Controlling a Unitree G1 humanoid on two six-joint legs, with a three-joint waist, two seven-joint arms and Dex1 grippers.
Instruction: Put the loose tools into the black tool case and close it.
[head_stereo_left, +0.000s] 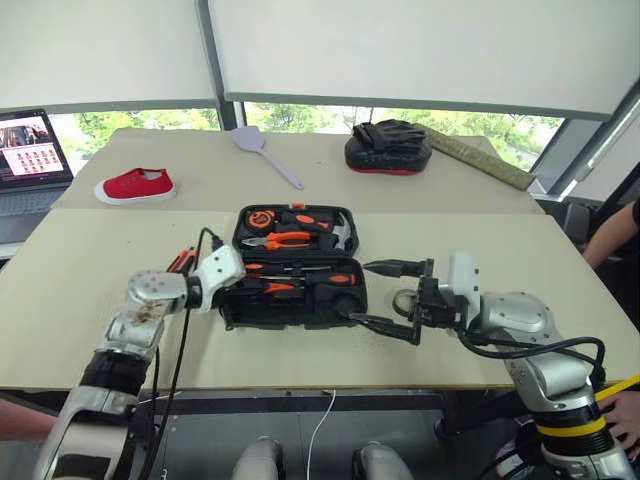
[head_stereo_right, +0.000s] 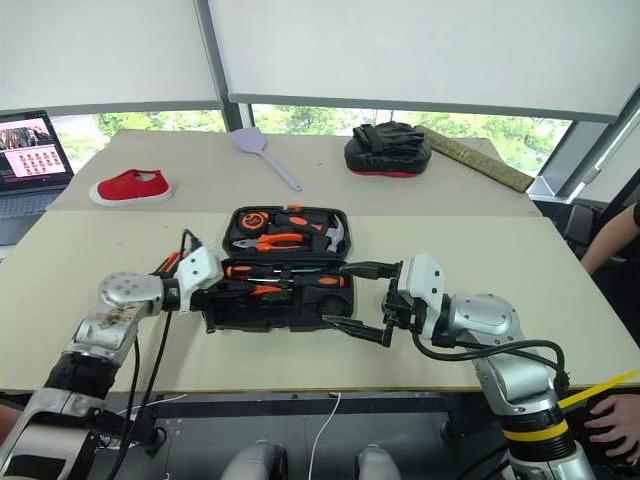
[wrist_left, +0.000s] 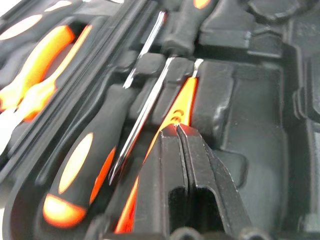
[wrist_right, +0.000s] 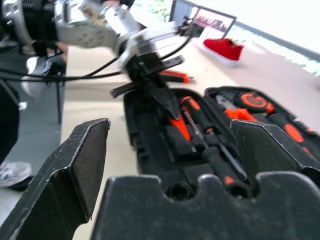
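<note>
Laptop (head_stereo_left: 30, 150), red shoe (head_stereo_left: 135, 185), spatula (head_stereo_left: 262, 150), black mitt (head_stereo_left: 388, 148) on far surface (head_stereo_left: 560, 270). Black tool case (head_stereo_left: 296, 265) open, centre. Left tool (wrist_left: 177, 131): fingertips together over orange tool (wrist_left: 177, 107) inside case. Right tool (head_stereo_left: 385, 295): wide apart, empty, beside case.

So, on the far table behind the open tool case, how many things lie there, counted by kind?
red shoe: 1
spatula: 1
black mitt: 1
long tan strip: 1
Total: 4
</note>
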